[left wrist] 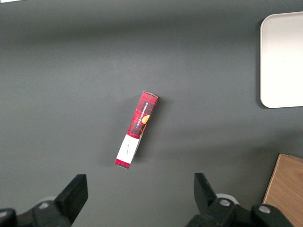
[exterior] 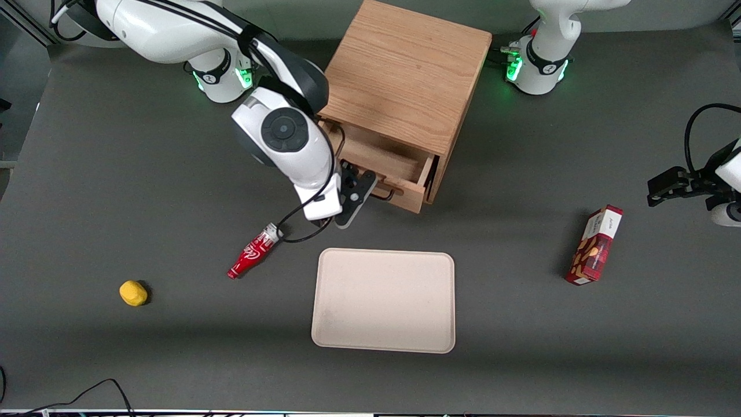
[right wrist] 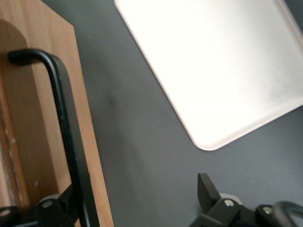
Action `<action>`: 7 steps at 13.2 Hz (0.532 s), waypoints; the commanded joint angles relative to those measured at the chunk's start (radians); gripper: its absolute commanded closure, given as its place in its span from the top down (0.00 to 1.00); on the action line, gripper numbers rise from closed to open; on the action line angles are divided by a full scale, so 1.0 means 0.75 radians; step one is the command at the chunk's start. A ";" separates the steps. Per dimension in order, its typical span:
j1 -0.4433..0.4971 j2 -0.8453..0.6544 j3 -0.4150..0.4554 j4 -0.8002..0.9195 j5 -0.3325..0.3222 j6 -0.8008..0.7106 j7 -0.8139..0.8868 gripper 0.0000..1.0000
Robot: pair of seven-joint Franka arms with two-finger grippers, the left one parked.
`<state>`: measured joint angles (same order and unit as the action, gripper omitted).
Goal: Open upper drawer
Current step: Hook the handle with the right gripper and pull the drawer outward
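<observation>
The wooden cube cabinet (exterior: 405, 69) stands at the back middle of the table. Its upper drawer (exterior: 399, 165) is pulled partway out and shows a shallow plain-wood inside. The drawer's black wire handle (exterior: 386, 194) sits on its front, and also shows in the right wrist view (right wrist: 61, 118) against the oak front. My right gripper (exterior: 362, 194) is at the handle, in front of the drawer. In the right wrist view the gripper (right wrist: 137, 198) is open, fingers wide apart. One finger (right wrist: 66, 198) lies right beside the handle bar, the other (right wrist: 207, 189) is over bare table. The lower drawer is hidden.
A beige tray (exterior: 383, 300) lies nearer the front camera than the cabinet, also in the right wrist view (right wrist: 222, 61). A red bottle (exterior: 253, 252) lies beside the gripper's cable. A yellow lump (exterior: 133, 292) lies toward the working arm's end. A red box (exterior: 596, 244) lies toward the parked arm's end.
</observation>
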<state>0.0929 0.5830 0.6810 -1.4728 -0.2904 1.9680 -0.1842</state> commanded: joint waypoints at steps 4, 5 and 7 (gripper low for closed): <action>0.038 0.022 -0.190 0.088 -0.016 0.151 -0.186 1.00; 0.038 0.033 -0.218 0.092 -0.014 0.194 -0.188 1.00; 0.040 0.065 -0.262 0.135 -0.014 0.248 -0.188 1.00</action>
<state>0.0991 0.5894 0.5326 -1.4249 -0.2799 2.1010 -0.3180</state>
